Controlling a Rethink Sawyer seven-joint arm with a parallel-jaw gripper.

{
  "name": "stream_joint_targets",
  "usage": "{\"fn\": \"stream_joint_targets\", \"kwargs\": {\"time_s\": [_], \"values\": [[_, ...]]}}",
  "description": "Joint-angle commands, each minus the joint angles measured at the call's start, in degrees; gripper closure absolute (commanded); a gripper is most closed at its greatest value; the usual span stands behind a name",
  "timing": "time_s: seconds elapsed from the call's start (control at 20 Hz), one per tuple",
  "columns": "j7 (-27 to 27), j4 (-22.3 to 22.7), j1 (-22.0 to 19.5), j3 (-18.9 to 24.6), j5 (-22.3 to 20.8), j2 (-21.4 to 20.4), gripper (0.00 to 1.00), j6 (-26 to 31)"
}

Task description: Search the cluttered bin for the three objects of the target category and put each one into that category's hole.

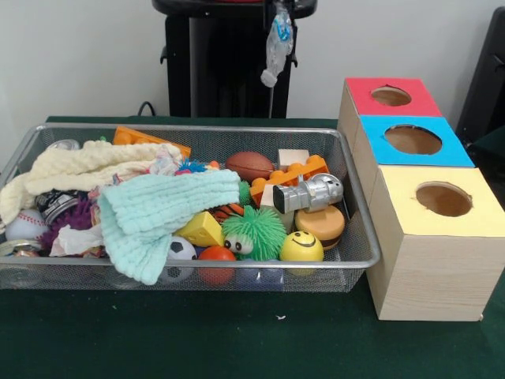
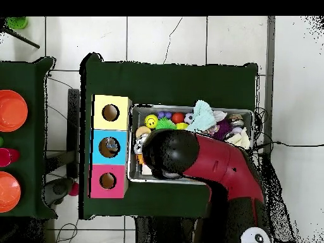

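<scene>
Robot lab: pedestal-mounted arm (image 2: 221, 166), green-clothed table (image 1: 237, 339), tiled floor (image 2: 164, 38).

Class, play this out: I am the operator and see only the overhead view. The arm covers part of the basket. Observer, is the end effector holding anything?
Observer: Yes. In the front view the end effector holds a clear bottle, which dangles below it.
Operator: Is it over the blue box's hole?
Observer: No. It hangs high above the far rim of the basket, off to the side of the blue box's hole.
Operator: What does the arm hide in the basket?
Observer: A brown football, lying among the toys near the far rim.
</scene>
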Motion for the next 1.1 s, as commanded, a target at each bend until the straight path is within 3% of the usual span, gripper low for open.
{"fn": "stream_joint_targets", "kwargs": {"time_s": [0.05,0.5,1.1], "values": [[6.96,7.0,0.32,6.05,7.15,0.42,1.0,2.28],[9.02,10.87,2.75,6.12,14.77,1.42,1.0,-5.3],[12.16,10.82,7.38,5.18,17.87,3.86,1.0,-10.4]]}}
